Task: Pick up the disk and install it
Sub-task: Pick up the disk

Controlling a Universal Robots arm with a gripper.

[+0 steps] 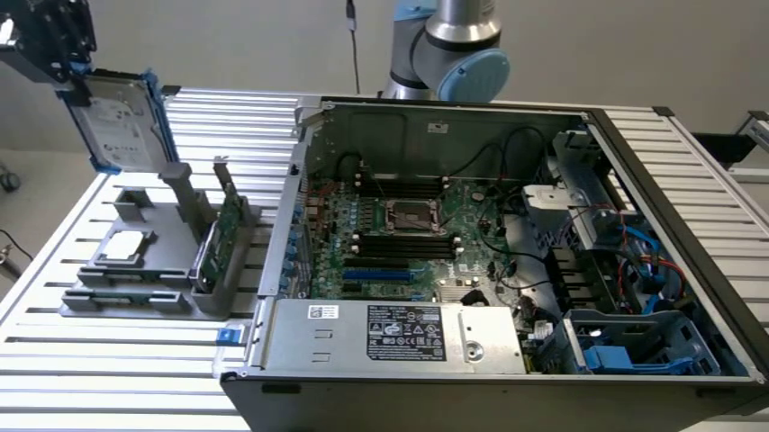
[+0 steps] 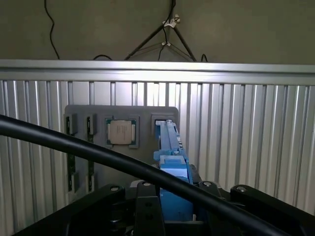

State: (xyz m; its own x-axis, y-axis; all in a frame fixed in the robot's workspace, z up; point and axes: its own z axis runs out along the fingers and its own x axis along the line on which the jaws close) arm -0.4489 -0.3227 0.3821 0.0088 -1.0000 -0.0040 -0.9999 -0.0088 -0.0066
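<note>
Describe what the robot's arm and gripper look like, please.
The arm is a silver-grey metal tube with a black ring and a rounded light-blue joint cap. The gripper is black and blocky. In the wrist view its black body carries round silver screw heads, and a thick black cable runs across it.

An open computer case lies on a slatted metal table, showing a green motherboard and, at its near edge, a grey power supply with a black label. Beside it, towards the exterior view's left, a grey holder carries a small square chip lying flat and a green circuit card standing on edge
</note>
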